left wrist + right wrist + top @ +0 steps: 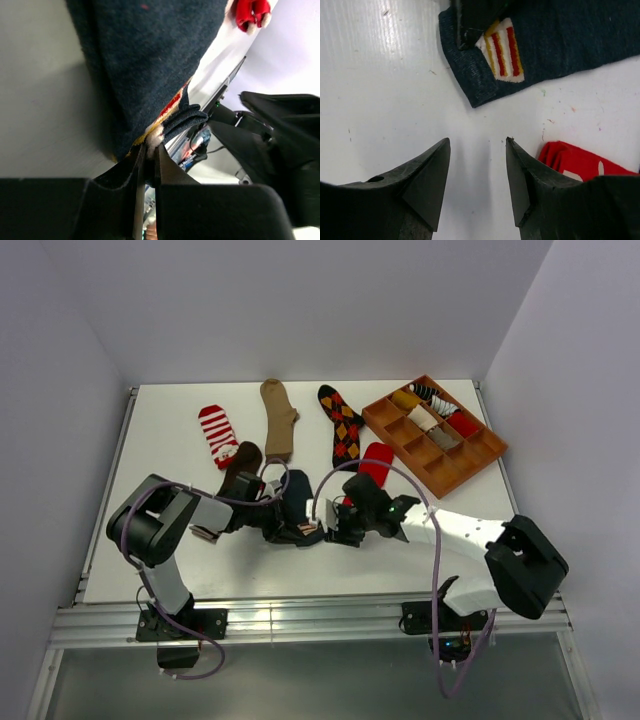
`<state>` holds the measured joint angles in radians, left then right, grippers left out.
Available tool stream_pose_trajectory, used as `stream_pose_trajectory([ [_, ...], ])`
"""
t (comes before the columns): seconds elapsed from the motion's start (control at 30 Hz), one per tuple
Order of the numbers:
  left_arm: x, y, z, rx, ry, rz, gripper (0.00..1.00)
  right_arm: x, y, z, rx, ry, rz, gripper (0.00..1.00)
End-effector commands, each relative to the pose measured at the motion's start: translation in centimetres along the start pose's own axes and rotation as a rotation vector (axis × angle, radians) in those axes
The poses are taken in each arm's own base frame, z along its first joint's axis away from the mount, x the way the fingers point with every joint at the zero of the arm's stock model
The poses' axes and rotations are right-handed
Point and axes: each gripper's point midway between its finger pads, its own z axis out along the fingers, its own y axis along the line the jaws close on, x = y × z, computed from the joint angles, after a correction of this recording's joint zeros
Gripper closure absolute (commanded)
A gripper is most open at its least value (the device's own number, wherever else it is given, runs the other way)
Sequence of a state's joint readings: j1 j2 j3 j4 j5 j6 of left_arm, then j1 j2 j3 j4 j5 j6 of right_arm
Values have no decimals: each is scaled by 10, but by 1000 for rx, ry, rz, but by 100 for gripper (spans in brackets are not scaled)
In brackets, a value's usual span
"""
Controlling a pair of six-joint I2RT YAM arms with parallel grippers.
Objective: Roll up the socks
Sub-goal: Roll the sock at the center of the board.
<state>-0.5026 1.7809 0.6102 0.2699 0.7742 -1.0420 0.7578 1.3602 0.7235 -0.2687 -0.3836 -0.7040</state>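
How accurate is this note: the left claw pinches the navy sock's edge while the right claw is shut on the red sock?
One slip. The right claw is not shut on the red sock: the right wrist view shows it open and empty over bare table, with the red sock lying beside it. The left claw does pinch the edge of the navy sock.

In a far row, the red-white striped sock (pixel 218 435), tan sock (pixel 278 418) and black argyle sock (pixel 342 425) are laid flat. Nearer are seen the dark brown sock (pixel 240 465) and red sock (pixel 377 462); between them the navy sock (pixel 296 497) is pinched at one edge.
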Motion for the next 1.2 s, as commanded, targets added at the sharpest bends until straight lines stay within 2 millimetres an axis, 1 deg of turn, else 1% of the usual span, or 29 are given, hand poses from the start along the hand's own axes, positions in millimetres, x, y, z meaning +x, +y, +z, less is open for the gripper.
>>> stream_pose_trajectory([
  [0.0, 15, 36, 1, -121, 44, -88, 100, -27, -17, 0, 138, -97, -214, 44],
  [0.03, 16, 40, 1, -132, 47, -86, 100, -28, -14, 2, 145, -102, -240, 44],
  [0.07, 16, 42, 0, -143, 45, -85, 100, -26, -6, 5, 162, -100, -288, 44],
  [0.1, 18, 44, 0, -150, 49, -84, 100, -31, -5, 7, 185, -118, -320, 44],
  [0.13, 21, 46, -1, -155, 54, -86, 100, -28, 10, 12, 173, -117, -370, 44],
  [0.17, 21, 48, -2, -159, 55, -88, 100, -36, 10, 11, 200, -148, -398, 43],
  [0.23, 26, 53, -4, -174, 65, -90, 100, -34, 18, 15, 203, -145, -433, 43],
  [0.27, 27, 55, -5, -183, 63, -90, 100, -39, 24, 17, 194, -159, -459, 42],
  [0.33, 29, 58, -6, -188, 70, -87, 100, -38, 28, 21, 199, -153, -488, 42],
  [0.37, 30, 59, -6, -193, 71, -90, 100, -44, 31, 23, 205, -171, -511, 42],
  [0.43, 31, 61, -7, -202, 68, -85, 100, -41, 33, 28, 216, -159, -540, 42],
  [0.47, 32, 63, -7, -207, 70, -87, 100, -46, 32, 28, 234, -176, -550, 43],
  [0.5, 33, 63, -8, -209, 72, -86, 100, -48, 36, 29, 231, -182, -563, 42],
  [0.63, 34, 65, -8, -212, 76, -85, 100, -51, 43, 35, 195, -179, -591, 44],
  [0.7, 35, 66, -8, -215, 79, -84, 100, -50, 46, 39, 173, -175, -592, 46],
  [0.77, 36, 67, -9, -219, 84, -80, 100, -52, 47, 40, 162, -175, -592, 48],
  [0.93, 38, 71, -9, -229, 97, -77, 100, -52, 46, 49, 152, -163, -601, 48],
  [1.03, 40, 71, -10, -229, 108, -69, 100, -49, 49, 53, 135, -156, -598, 49],
  [1.17, 38, 69, -10, -222, 112, -46, 100, -50, 46, 58, 140, -149, -591, 50],
])
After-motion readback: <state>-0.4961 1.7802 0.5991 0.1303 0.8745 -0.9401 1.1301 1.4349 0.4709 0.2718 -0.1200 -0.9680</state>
